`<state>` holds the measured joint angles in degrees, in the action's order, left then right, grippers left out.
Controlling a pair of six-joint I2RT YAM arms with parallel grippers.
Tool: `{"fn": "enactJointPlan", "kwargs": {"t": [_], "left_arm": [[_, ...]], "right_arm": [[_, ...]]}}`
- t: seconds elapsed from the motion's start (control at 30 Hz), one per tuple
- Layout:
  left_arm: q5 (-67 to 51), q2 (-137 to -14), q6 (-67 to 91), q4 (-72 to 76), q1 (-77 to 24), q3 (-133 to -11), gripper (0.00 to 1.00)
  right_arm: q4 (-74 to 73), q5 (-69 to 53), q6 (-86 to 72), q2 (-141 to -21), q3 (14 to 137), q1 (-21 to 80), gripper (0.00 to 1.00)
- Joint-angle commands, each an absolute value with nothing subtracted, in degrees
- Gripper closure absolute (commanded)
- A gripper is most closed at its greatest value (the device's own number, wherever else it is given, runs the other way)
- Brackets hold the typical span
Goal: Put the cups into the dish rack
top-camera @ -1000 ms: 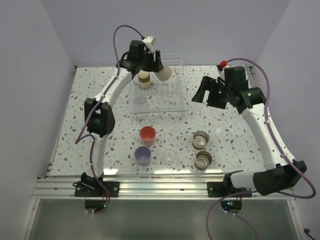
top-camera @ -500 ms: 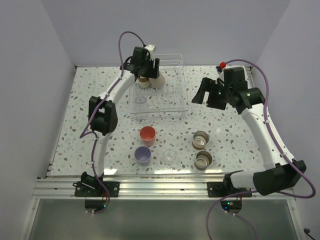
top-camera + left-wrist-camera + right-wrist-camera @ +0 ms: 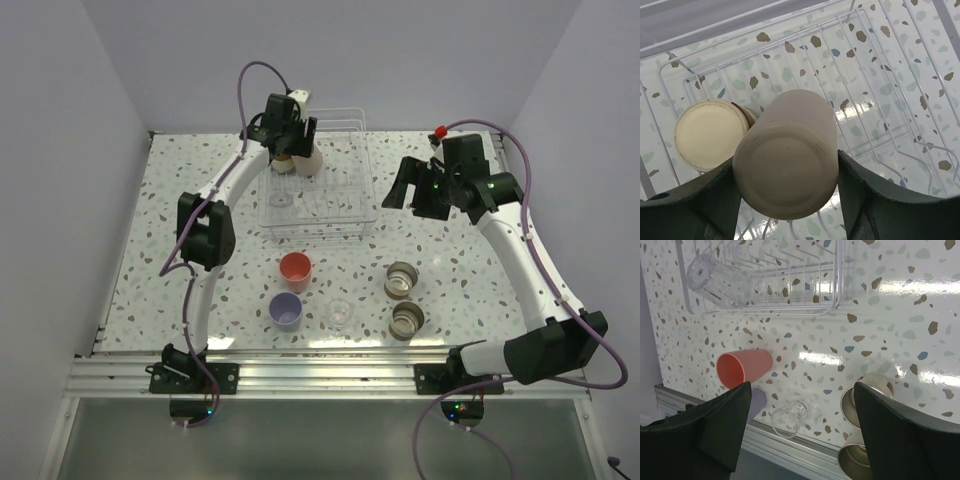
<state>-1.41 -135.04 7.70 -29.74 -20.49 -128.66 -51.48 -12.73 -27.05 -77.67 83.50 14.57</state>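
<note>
Left gripper (image 3: 786,161) clasps the beige cup (image 3: 790,130), base toward its wrist, long axis pointing mouth-first toward the dish rack (image 3: 318,232) floor; right gripper (image 3: 801,388) gapes wide, empty.

Left hand (image 3: 786,170) full, right hand (image 3: 801,390) wide open

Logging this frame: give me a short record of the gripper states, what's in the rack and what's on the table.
left gripper: shut on beige cup, bottom up, at the dish rack's far left corner
right gripper: open, empty, right of the rack
in rack: racked tan cup, upside down; racked clear glass
on table: coral-red cup, lavender cup, loose clear glass, far tan cup, near tan cup
to load: five on the table, plus the held one
</note>
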Motion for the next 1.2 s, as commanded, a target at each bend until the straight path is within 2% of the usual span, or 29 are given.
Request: {"fn": "enactJointPlan", "kwargs": {"t": [0.0, 0.17, 0.27, 0.7, 0.8, 0.9, 0.93, 1.03, 1.1, 1.17], "left_arm": [[-0.3, -134.1, 5.7, -29.7, -20.3, -128.2, 0.79], [-0.2, -131.8, 4.7, -30.8, -20.3, -125.5, 0.81], [3.9, -130.3, 4.0, -31.4, -20.4, -123.5, 0.83], [9.6, -127.5, 3.5, -33.0, -20.1, -120.5, 0.84], [10.8, -128.0, 3.7, -33.2, -20.0, -121.0, 0.78], [13.7, -128.2, 4.0, -33.6, -19.7, -121.5, 0.64], [14.0, -128.3, 4.2, -33.7, -19.5, -121.6, 0.49], [15.6, -128.8, 4.8, -34.0, -18.9, -122.3, 0.29], [15.5, -128.8, 5.0, -34.0, -18.6, -122.8, 0.18], [15.2, -128.8, 5.0, -34.0, -18.5, -122.9, 0.13]], "right_arm": [[-51.0, -12.7, -26.1, -78.0, 83.6, 14.5, 0.14], [-51.2, -12.6, -26.0, -78.1, 83.8, 14.6, 0.14], [-51.3, -12.4, -25.9, -78.1, 83.8, 14.6, 0.14], [-51.7, -13.2, -25.4, -77.8, 83.6, 14.6, 0.14], [-51.5, -13.4, -25.4, -77.5, 83.3, 14.5, 0.14], [-51.6, -13.4, -25.4, -77.2, 83.1, 14.6, 0.14], [-51.6, -13.4, -25.4, -77.1, 83.1, 14.5, 0.14], [-51.6, -13.4, -25.4, -76.9, 82.8, 14.6, 0.14], [-51.5, -13.4, -25.4, -76.8, 82.5, 14.5, 0.14], [-51.4, -13.3, -25.4, -76.7, 82.4, 14.6, 0.14]]}}
